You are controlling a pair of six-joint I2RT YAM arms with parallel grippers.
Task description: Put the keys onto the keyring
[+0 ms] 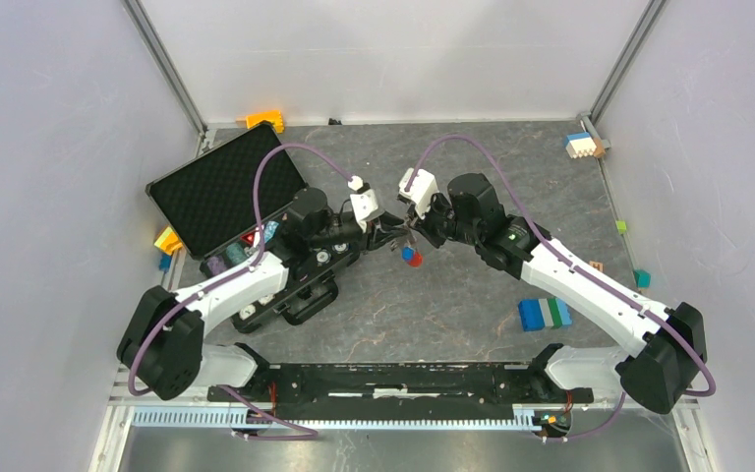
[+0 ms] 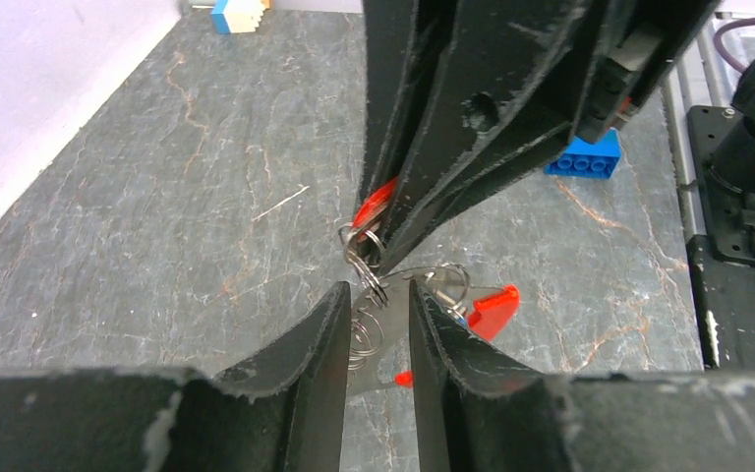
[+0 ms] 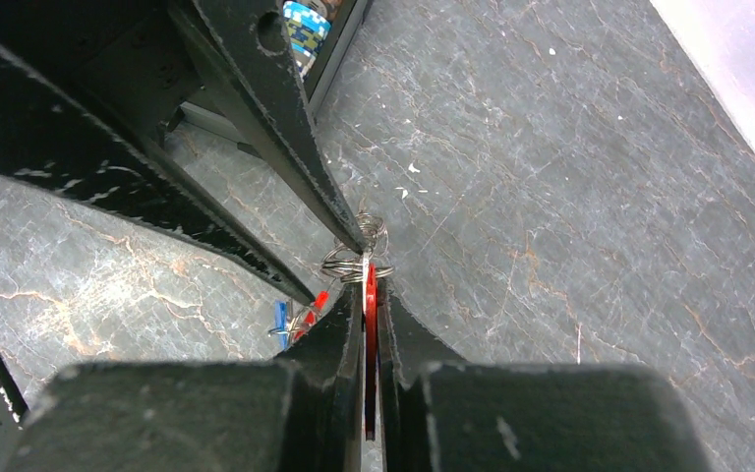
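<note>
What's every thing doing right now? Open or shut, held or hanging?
right gripper: jaws shut on the red clip of the keyring.
left gripper: jaws apart, around the metal ring.
keys: dangling from wire loops between the two grippers.
black case: open, lid laid back.

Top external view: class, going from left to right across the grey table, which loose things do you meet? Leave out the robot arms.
open black foam-lined case → red-headed and blue-headed metal keys → flat blue, white and green brick row → small teal block
</note>
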